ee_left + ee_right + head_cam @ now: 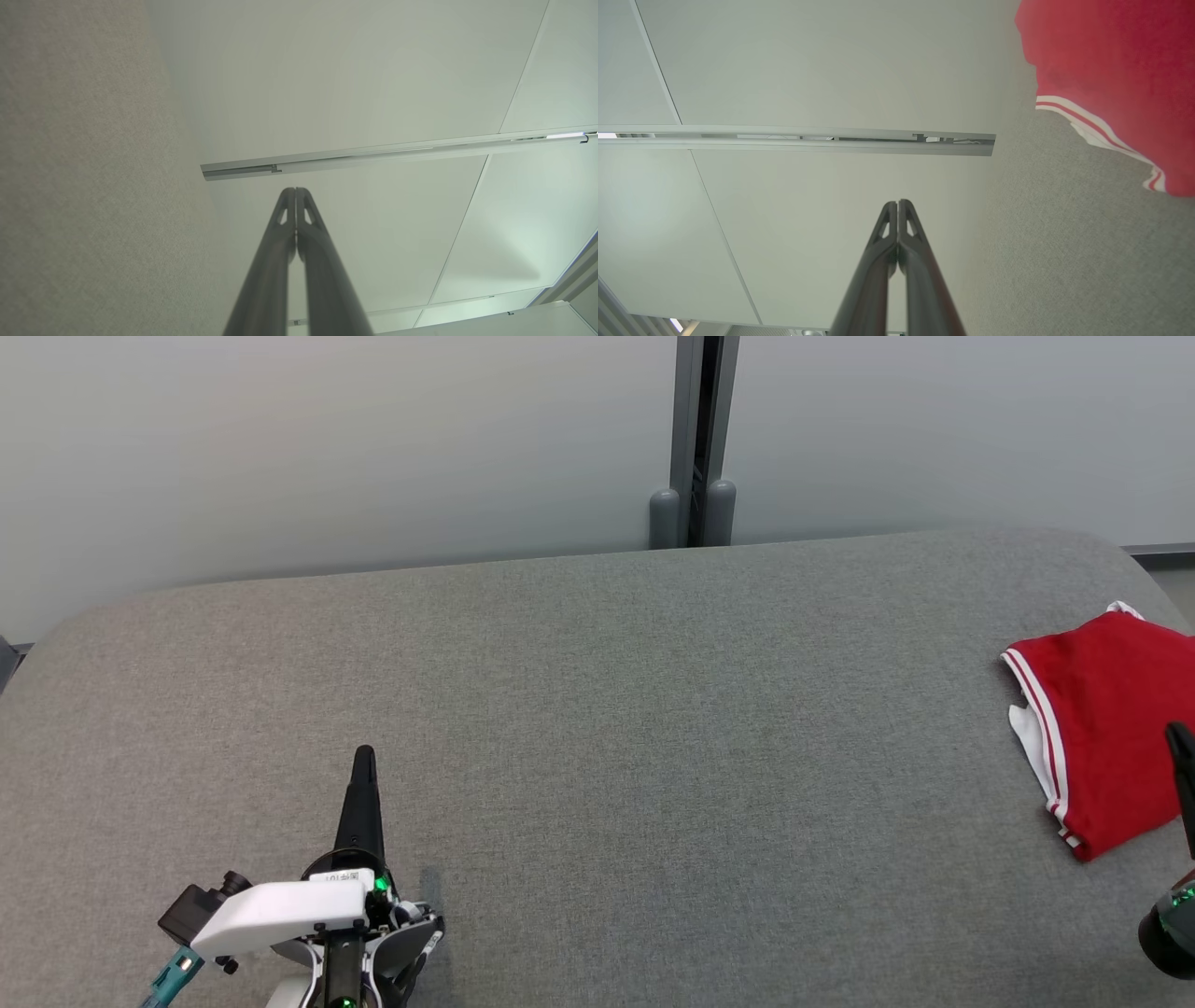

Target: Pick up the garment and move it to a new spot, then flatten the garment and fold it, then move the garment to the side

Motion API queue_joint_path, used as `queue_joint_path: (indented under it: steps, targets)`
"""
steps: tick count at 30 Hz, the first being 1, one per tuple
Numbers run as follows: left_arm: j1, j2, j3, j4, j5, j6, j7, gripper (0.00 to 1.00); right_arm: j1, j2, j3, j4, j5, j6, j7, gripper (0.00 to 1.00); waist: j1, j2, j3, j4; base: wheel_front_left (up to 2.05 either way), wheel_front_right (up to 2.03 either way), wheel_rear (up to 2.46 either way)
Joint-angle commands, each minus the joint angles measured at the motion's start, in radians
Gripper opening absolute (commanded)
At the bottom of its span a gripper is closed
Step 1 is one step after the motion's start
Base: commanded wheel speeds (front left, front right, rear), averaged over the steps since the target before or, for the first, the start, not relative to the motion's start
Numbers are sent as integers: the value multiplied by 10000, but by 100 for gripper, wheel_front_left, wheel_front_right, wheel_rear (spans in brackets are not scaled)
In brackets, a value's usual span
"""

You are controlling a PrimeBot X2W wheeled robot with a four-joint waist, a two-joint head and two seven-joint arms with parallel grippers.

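The garment (pixel 1106 723) is red with white stripes along its edge and lies folded at the far right of the grey fabric surface (pixel 597 709). It also fills the upper right corner of the right wrist view as the garment (pixel 1115 60). My right gripper (pixel 1181 747) is at the right edge, just beside the garment's near side, shut with nothing in it; its fingertips (pixel 897 205) press together. At the lower left my left gripper (pixel 364 758) is shut and empty, far from the garment, fingers (pixel 295 193) pressed together.
Pale wall panels rise behind the grey surface, with a grey metal post (pixel 695 439) at the back centre. The surface's rounded far edge runs across the head view. A metal rail (pixel 798 140) crosses the wall panels.
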Motion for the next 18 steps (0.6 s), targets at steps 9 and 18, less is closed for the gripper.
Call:
queue_joint_path:
  steps: [9,18]
  targets:
    - [-134,35,13,14,17,-33,-16,0,-51,-85,-26,-1,52,0,59,0,0,0,0,0,0,0,0]
    - [-134,35,13,13,17,-33,-16,0,-51,-86,-22,-1,55,0,57,0,0,0,0,0,0,0,0]
